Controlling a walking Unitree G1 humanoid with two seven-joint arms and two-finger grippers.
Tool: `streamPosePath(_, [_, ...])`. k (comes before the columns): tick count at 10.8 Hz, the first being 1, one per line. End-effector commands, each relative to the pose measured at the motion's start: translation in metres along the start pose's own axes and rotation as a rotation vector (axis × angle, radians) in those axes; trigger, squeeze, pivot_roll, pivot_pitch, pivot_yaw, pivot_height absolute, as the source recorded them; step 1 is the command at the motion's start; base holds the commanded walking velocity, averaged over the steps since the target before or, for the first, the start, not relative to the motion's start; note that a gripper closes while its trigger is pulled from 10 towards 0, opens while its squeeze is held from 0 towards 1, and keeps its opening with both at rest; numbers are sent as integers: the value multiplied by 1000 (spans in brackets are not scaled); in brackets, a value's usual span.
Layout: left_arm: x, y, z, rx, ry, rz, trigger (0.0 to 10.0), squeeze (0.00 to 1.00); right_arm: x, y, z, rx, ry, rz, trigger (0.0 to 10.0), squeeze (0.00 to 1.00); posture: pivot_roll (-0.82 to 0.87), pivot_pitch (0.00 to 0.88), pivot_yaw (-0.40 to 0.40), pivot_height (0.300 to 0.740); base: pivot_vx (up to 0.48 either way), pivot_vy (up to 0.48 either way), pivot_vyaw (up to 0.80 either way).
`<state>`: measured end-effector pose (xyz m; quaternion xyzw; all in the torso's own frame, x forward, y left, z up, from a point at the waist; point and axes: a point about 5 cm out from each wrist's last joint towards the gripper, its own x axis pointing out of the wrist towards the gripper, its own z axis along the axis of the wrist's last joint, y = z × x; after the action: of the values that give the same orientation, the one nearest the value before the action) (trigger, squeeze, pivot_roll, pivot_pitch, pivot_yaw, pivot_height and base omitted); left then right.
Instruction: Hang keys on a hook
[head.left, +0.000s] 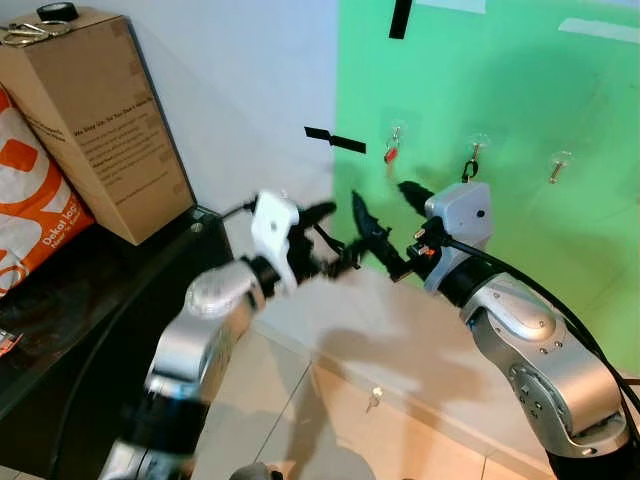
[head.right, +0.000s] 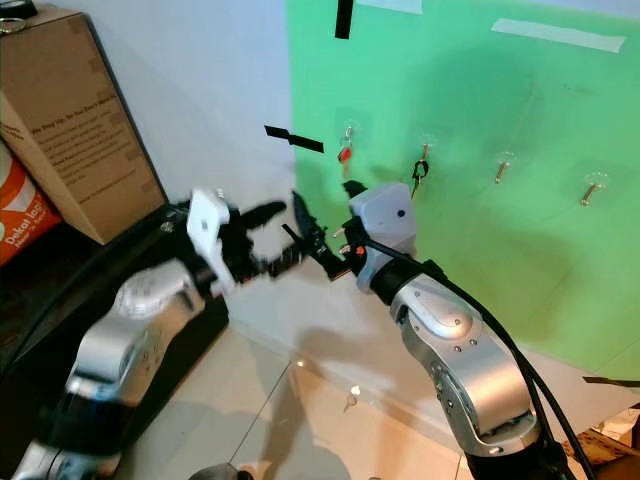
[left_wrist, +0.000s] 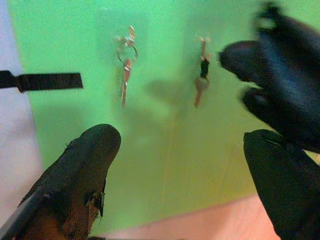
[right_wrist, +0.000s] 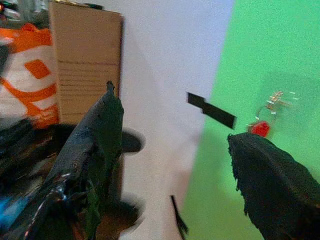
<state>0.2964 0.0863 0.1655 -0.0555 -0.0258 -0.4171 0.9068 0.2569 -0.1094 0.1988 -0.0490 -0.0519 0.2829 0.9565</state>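
Observation:
Clear hooks stick to the green wall (head.left: 520, 80). The first hook holds a red-tagged key (head.left: 390, 153) and the second a black-tagged key (head.left: 468, 170); another hook (head.left: 560, 160) is bare. Both arms are raised in front of the wall, below the hooks. My left gripper (head.left: 335, 240) is open with nothing between its fingers. My right gripper (head.left: 378, 195) is also open and empty, its fingers crossing close to the left one's. A small key (head.left: 373, 398) lies on the floor below them. In the left wrist view the two hung keys (left_wrist: 125, 70) (left_wrist: 201, 82) show beyond the fingers.
A cardboard box (head.left: 100, 120) stands at the left on a dark cabinet (head.left: 90, 290), with a metal clip (head.left: 30, 32) and a tape roll (head.left: 57, 10) on top. An orange-and-white bag (head.left: 30, 200) leans beside it. Black tape strips (head.left: 335, 140) mark the wall.

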Motion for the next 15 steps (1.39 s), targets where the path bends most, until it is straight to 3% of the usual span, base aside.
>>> streamPosePath(1, [3, 6, 11, -48, -60, 22, 10000, 0, -1, 4, 2, 7, 2, 34, 10000, 0, -37, 0, 51, 740, 0, 0, 0])
streamPosePath(4, [5, 7, 16, -102, -100, 13, 10000, 0, -3, 3, 1, 17, 8, 31, 10000, 0, -37, 0, 53, 740, 0, 0, 0])
streamPosePath(9, [6, 15, 0, -66, -32, 82, 10000, 0, -3, 2, 2, 32, 8, 38, 10000, 0, -30, 0, 43, 740, 0, 0, 0])
streamPosePath(15, [-8, 18, -10, -42, 13, 108, 10000, 0, -1, -4, 0, 73, 21, 3, 10000, 0, -27, 0, 37, 740, 0, 0, 0])
